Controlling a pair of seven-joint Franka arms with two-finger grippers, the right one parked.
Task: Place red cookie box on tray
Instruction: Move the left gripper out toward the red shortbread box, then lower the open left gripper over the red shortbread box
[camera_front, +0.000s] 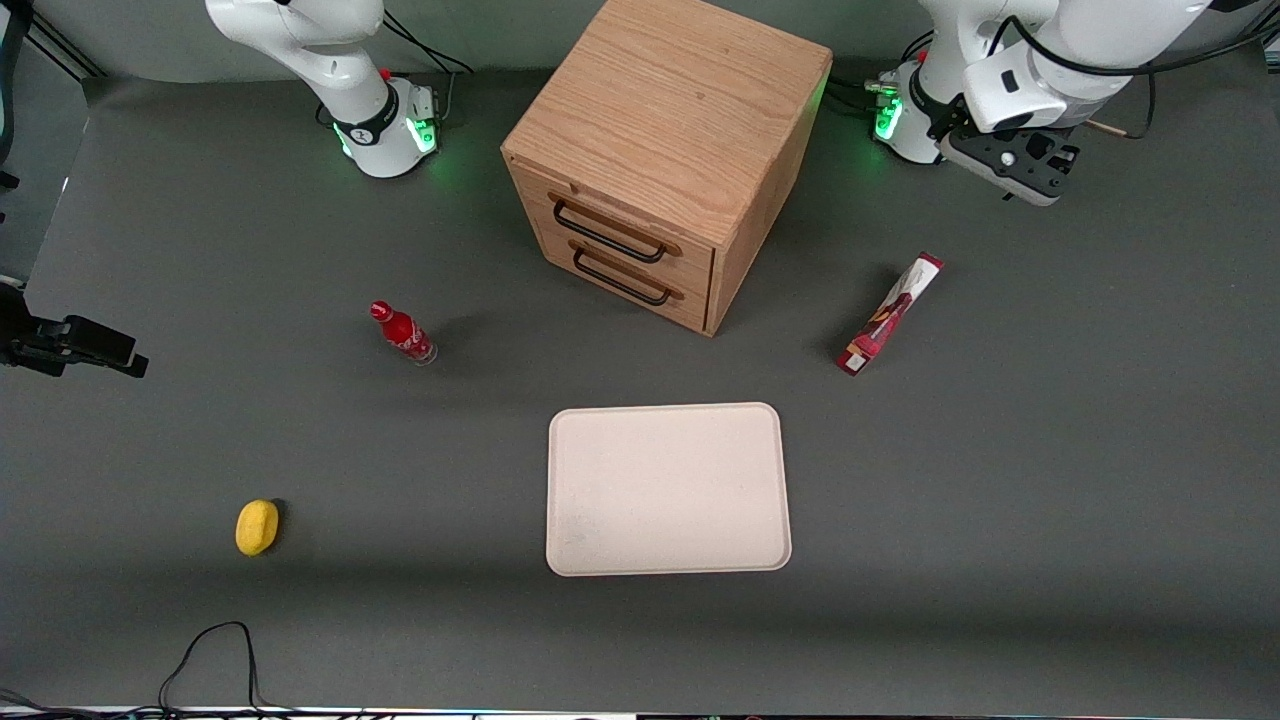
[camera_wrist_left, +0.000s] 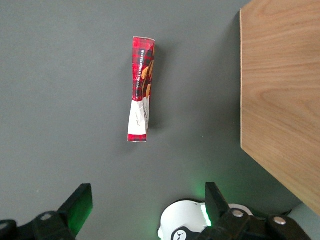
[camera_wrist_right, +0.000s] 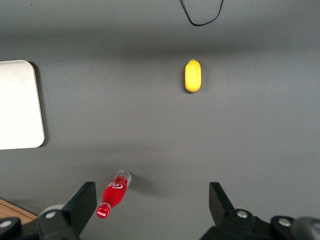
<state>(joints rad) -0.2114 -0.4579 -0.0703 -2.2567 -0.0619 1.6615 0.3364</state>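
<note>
The gripper (camera_front: 1040, 190) hangs with fingers apart, above bare table near the cookie box (camera_front: 890, 315). Only the wooden cabinet (camera_front: 660, 160) stands close beside the box; the tray (camera_front: 668, 489) holds nothing.

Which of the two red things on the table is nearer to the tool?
The red cookie box, the long slim carton beside the wooden cabinet. The open tool hovers near it; the small red bottle lies toward the parked arm's end.

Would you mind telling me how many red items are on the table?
2: the red cookie box beside the wooden cabinet, below the open gripper, and the small red bottle toward the parked arm's end. None appears hidden.
</note>
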